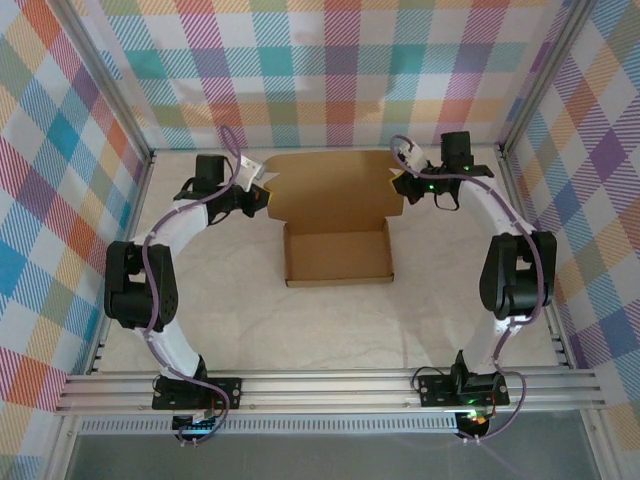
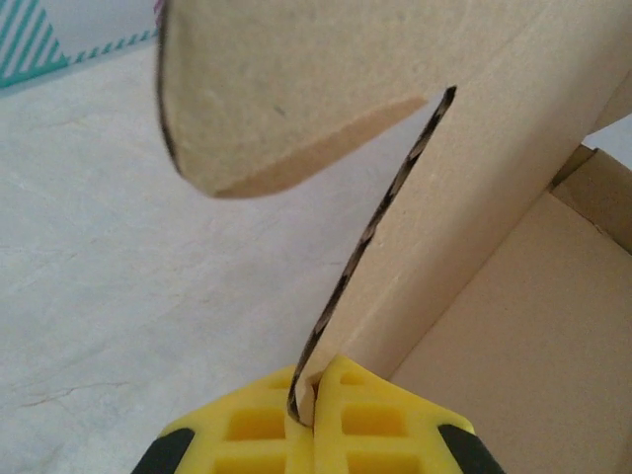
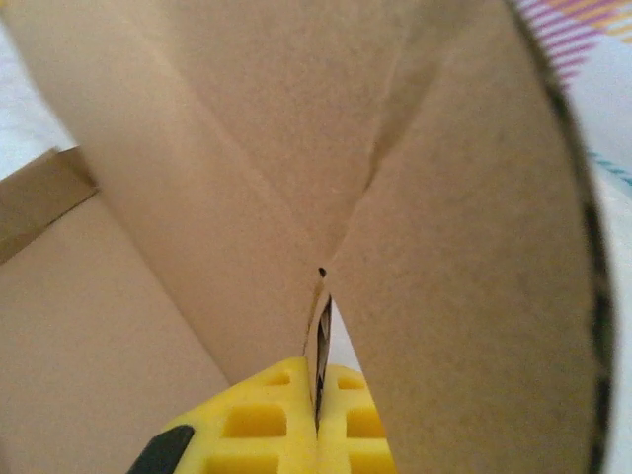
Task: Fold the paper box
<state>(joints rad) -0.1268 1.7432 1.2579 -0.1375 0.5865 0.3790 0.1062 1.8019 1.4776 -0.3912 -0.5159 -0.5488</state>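
Paper box [image 1: 338, 250], matte brown corrugated card, far-centre on the pale desk [image 1: 300, 330]: shallow rectangular tray, lid open behind. Left gripper [image 2: 314, 397] and right gripper [image 3: 318, 395]: yellow gridded jaws clamped on the lid's fluted edges beside rounded flaps.

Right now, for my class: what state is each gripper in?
Left gripper: shut on the plain brown corrugated cardboard box.
Right gripper: shut on it too.

Pale table [image 1: 330, 330] — paper box [image 1: 338, 252] lying on it.
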